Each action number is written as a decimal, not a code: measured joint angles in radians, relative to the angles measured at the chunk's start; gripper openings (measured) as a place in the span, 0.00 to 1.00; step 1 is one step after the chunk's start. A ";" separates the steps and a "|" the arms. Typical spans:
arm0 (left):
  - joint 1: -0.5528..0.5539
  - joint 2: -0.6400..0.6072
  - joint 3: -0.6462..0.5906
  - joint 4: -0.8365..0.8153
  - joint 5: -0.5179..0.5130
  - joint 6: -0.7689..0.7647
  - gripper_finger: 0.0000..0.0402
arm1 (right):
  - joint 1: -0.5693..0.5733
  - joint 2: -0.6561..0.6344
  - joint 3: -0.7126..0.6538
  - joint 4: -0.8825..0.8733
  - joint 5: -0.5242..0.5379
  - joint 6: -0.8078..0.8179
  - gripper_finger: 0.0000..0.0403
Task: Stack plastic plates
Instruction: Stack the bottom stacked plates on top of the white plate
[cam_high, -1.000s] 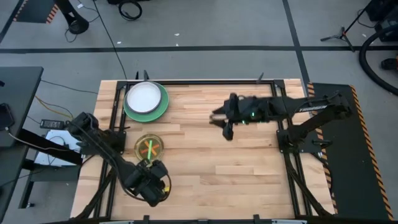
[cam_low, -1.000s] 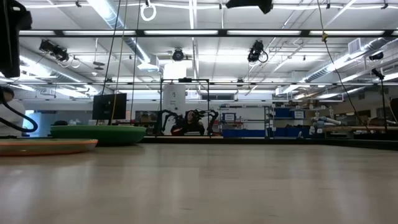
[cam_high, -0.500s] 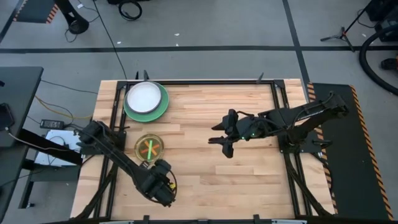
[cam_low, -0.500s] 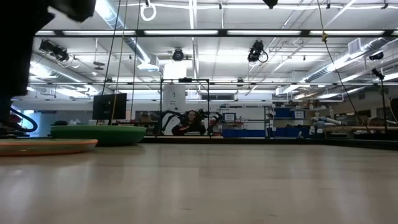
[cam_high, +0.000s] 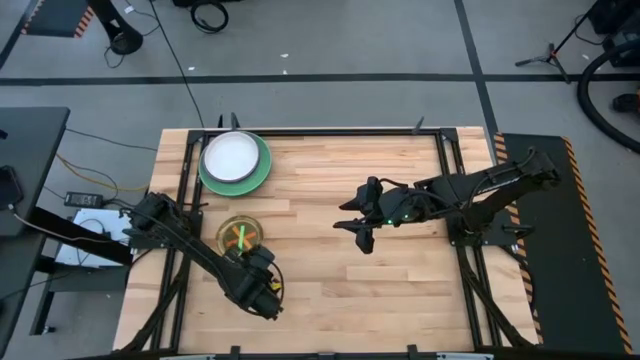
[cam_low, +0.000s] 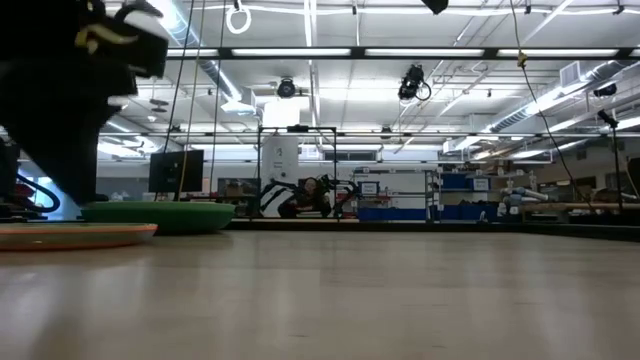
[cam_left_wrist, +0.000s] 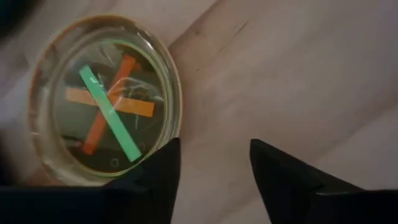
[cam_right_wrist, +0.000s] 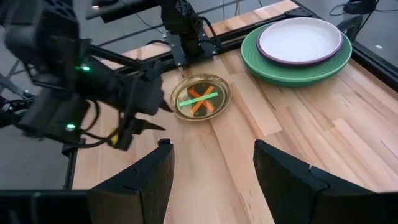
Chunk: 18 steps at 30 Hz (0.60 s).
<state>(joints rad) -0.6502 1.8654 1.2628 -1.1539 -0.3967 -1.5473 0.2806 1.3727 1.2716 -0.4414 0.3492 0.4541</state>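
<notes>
- Your left gripper (cam_high: 262, 287), jaws released, hovers beside the small translucent round plate (cam_high: 240, 236) near the tabletop's left edge.
- Your right gripper (cam_high: 355, 225), jaws released, hangs mid-table.
- The white plate (cam_high: 229, 155) lies on the large green plate (cam_high: 262, 170) in the far-left corner.

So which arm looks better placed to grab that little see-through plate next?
The left one, probably. Its claw hangs open right beside the small clear plate, while the right claw, also open, hovers mid-table, well away from it and from the white plate on the green plate.

Grey floor (cam_high: 330, 60) with dark seams, ceiling strip lights (cam_low: 420, 52) — distant shelving (cam_low: 480, 195)
</notes>
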 joint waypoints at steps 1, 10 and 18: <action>0.002 0.001 -0.020 0.014 -0.005 -0.017 0.52 | 0.001 0.000 0.000 -0.001 0.000 0.000 0.56; 0.057 0.000 -0.155 0.023 -0.008 -0.034 0.67 | 0.000 0.000 0.000 -0.013 -0.022 -0.001 0.56; 0.103 -0.008 -0.247 0.221 -0.008 -0.076 0.61 | -0.004 0.000 0.000 -0.039 -0.027 -0.001 0.56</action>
<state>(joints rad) -0.5471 1.8574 1.0159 -0.9333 -0.4046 -1.6232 0.2768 1.3724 1.2716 -0.4806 0.3225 0.4534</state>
